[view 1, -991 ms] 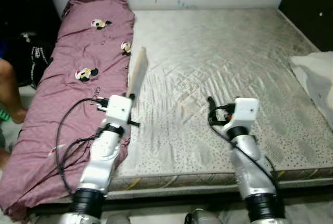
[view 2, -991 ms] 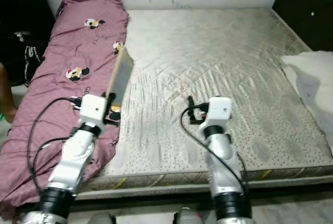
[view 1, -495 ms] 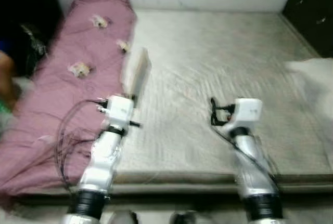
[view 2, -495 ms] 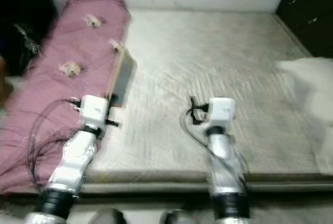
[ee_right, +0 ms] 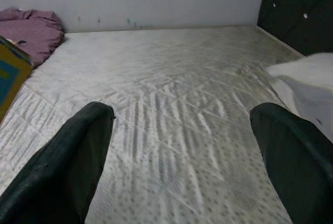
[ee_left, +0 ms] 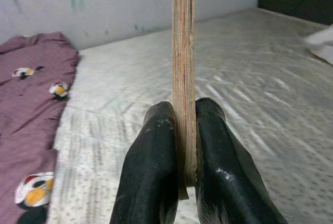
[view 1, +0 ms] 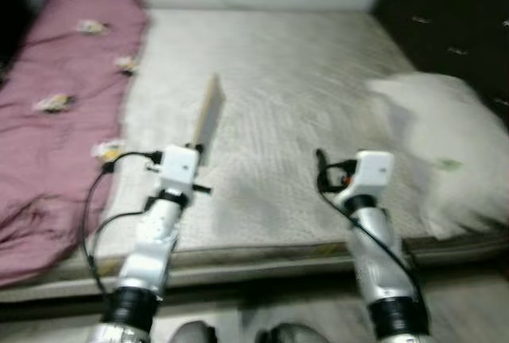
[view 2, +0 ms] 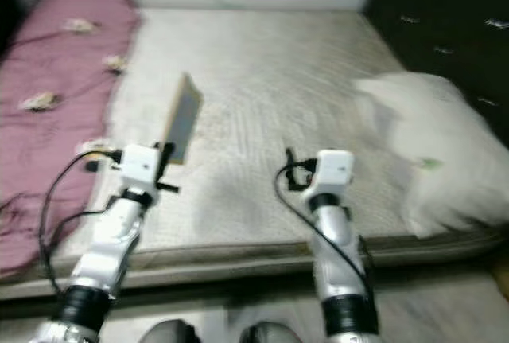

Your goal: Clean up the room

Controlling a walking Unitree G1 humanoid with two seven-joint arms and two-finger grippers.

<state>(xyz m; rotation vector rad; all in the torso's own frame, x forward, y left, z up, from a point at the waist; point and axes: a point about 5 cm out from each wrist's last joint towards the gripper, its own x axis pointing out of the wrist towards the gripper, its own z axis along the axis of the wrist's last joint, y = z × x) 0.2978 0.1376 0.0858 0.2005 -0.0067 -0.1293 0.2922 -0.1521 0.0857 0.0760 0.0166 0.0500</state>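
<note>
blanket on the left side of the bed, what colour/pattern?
Mauve-pink blanket with scattered cartoon-mouse prints; clearest in the left wrist view.

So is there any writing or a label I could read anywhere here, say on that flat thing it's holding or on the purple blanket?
None can be read.
Flat board in the left pincer: seen edge-on; its coloured face shows no legible text.
Purple blanket: cartoon prints only, too blurred for any lettering.
White bedding: a small greenish mark, unreadable.
</note>
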